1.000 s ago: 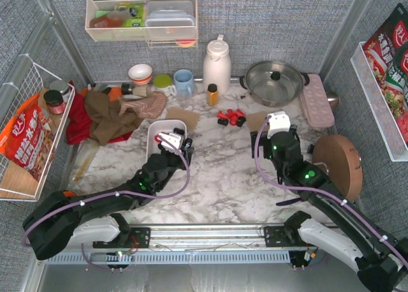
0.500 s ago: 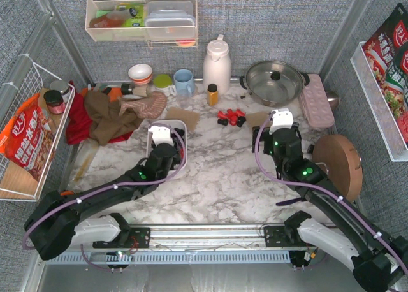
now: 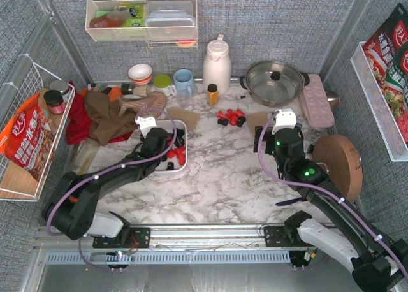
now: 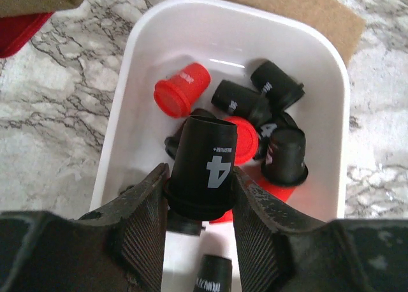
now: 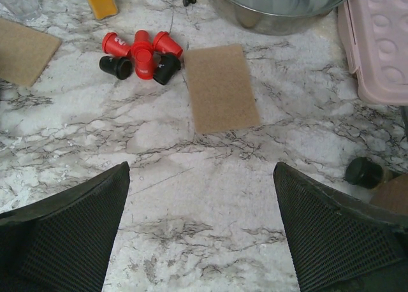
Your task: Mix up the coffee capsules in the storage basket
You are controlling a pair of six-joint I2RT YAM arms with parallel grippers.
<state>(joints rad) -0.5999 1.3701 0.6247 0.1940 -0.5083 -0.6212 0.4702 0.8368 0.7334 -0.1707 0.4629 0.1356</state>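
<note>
Coffee capsule, black, pinched in left gripper, now shifted leftward over storage basket; right gripper spread.

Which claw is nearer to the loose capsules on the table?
Right. The right claw hangs right of the loose capsules; the left claw is farther, over the basket, gripping a black capsule.

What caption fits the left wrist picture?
Left gripper holds a black capsule marked 4 over the white storage basket.

The grey-veined marble tabletop carries a white plastic basket, a loose cluster of red and black capsules, tan rectangular mats and a pink dimpled tray.
</note>
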